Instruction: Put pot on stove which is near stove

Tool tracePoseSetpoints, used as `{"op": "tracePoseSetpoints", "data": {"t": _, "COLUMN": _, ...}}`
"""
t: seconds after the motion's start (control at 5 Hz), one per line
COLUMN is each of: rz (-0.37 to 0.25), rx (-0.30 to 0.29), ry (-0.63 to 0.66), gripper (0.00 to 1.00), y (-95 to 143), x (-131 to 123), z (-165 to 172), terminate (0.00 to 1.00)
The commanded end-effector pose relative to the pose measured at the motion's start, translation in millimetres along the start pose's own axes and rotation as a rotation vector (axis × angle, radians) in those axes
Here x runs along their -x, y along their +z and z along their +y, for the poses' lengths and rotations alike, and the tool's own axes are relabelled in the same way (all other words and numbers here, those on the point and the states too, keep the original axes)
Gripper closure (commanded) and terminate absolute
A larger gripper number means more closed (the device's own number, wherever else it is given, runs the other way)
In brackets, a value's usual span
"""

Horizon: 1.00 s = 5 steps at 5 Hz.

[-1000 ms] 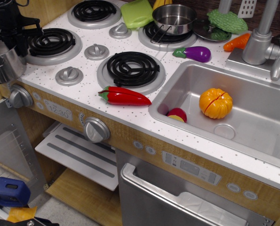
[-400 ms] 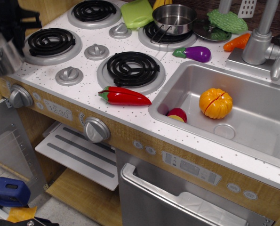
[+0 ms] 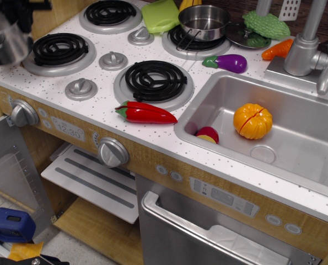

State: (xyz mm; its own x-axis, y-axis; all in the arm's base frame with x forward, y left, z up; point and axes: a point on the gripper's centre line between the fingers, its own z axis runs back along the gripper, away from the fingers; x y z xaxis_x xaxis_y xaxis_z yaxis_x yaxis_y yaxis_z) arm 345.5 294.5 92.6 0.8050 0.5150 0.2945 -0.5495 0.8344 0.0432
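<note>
Hanging at the far left edge, the gripper grips the shiny pot, lifted beside the stove. It looks mid-carry; next it needs to go over the nearest burner and set down gently.

The white speckled desk carries the stove with four coil burners. A red pepper lies at 6 o'clock of the near coil; an eggplant at its 2 o'clock, a carrot farther right.
</note>
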Motion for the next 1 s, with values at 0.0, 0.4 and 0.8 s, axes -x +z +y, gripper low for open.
{"op": "tracePoseSetpoints", "data": {"t": 0.0, "rz": -0.056, "rx": 0.041, "ry": -0.080, "gripper": 1.00, "y": 11, "x": -32, "z": -7, "terminate": 0.00}}
{"op": "tracePoseSetpoints", "data": {"t": 0.4, "rz": -0.067, "rx": 0.058, "ry": -0.065, "gripper": 1.00, "y": 9, "x": -36, "z": -37, "terminate": 0.00}}
{"op": "tracePoseSetpoints", "data": {"t": 0.8, "rz": -0.089, "rx": 0.067, "ry": -0.072, "gripper": 1.00, "y": 8, "x": -38, "z": -57, "terminate": 0.00}}
